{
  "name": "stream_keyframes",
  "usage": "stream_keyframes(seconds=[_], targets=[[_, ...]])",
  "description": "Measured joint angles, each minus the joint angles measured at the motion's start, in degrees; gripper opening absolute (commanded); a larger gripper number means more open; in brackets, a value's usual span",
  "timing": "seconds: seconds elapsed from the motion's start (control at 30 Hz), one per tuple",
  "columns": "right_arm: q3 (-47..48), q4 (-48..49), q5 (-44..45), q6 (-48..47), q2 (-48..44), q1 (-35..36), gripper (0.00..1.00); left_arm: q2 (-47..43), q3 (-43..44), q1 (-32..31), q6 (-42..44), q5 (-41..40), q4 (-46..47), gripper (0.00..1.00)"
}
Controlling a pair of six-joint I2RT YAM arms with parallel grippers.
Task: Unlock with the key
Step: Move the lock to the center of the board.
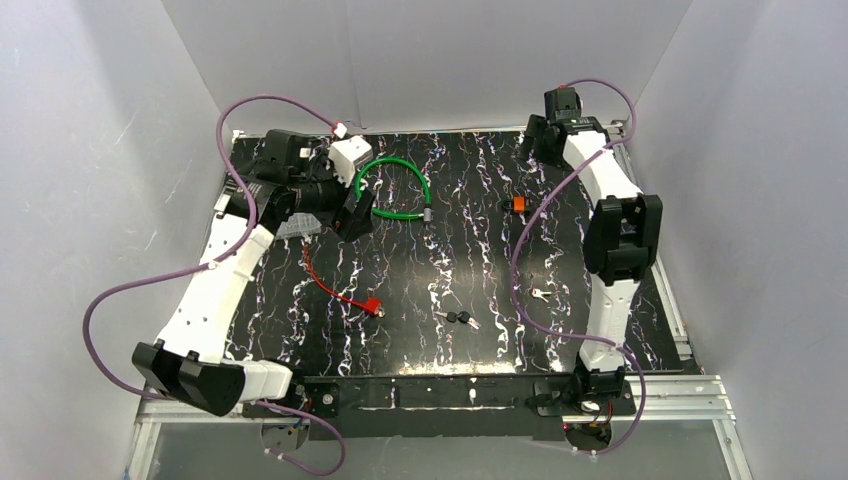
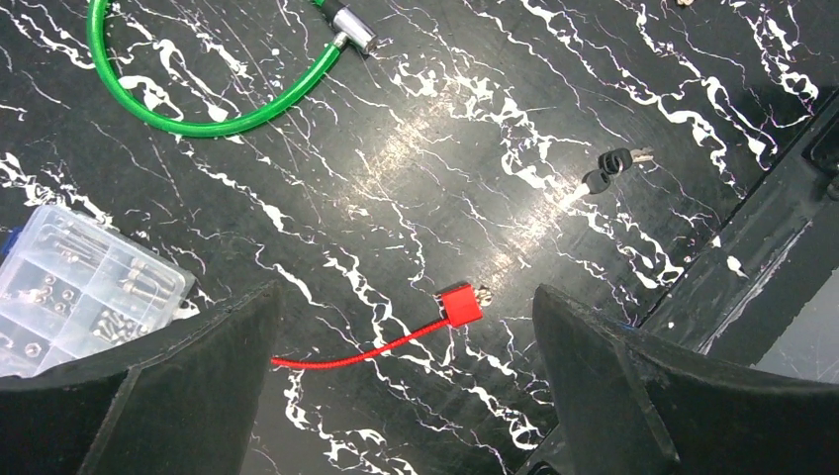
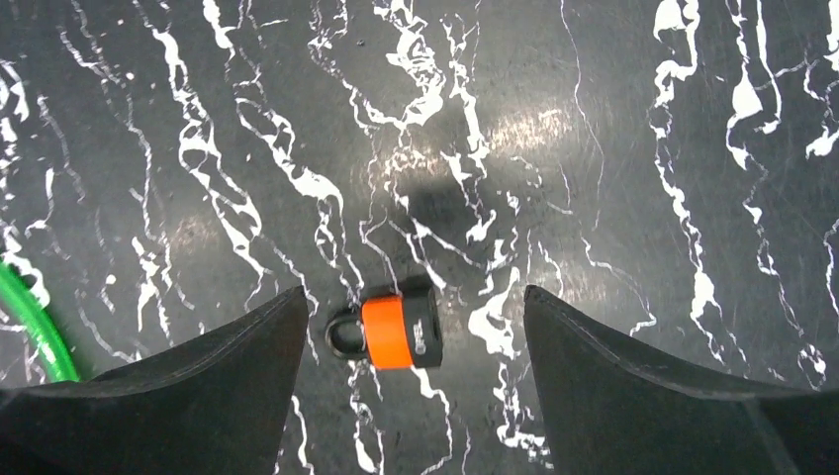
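On the far left of your worktop (image 1: 470,250), the left claw (image 1: 352,216) hangs with its jaws spread wide and nothing held between them. Its wrist view shows the red cable lock on the black marbled surface between the two dark fingers (image 2: 198,366). Just beside that claw, on its left, lies a clear parts box (image 2: 79,287) holding small screws and nuts.

Next along to the right, the green cable lock (image 1: 395,214) lies in a loop at the back of the worktop, its metal end piece on the loop's right side. Nearer to you, the red cable lock (image 1: 371,306) lies flat, with its thin red cord trailing back toward the left arm.

Toward the middle front you'll find a pair of black-headed keys (image 1: 458,318) lying close together, well apart from every lock. A little further right, a small silver key (image 1: 540,294) lies on its own.

The orange padlock (image 1: 518,204) lies on its side right of centre, toward the back. In the right wrist view its shackle points left. The right claw (image 1: 545,135) is above it, jaws wide. The padlock shows between the fingers (image 3: 198,386) in that view, and neither finger touches it.
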Motion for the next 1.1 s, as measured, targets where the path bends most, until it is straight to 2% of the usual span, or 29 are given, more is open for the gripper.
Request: stream_keyframes(seconds=[0.13,0.33,0.57,0.73,0.83,1.1], targets=[[2.4,-0.4,-0.1,-0.6,4.8,-0.2,0.75,0.7,-0.2,0.0,-0.3,0.9,0.4,0.98],[0.7,-1.3,-2.6,0.8,8.6,0.3,0.60,-0.3,-2.0,0.0,-0.3,1.8,1.0,0.98],[-6.1,0.1,-4.1,2.4,8.6,1.7,0.64,-0.4,-2.0,0.0,-0.4,1.8,1.4,0.98],[-7.1,0.5,-4.1,2.6,8.3,3.0,0.57,-0.5,-2.0,0.0,-0.6,1.8,1.5,0.98],[-8.9,1.4,-4.3,3.0,7.2,3.7,0.58,-1.1,-2.2,0.0,-0.5,1.8,1.6,0.98],[-26.8,5.1,-6.1,7.5,-4.4,10.5,0.58,-3.4,-2.9,0.0,-0.6,1.9,2.0,0.98]])
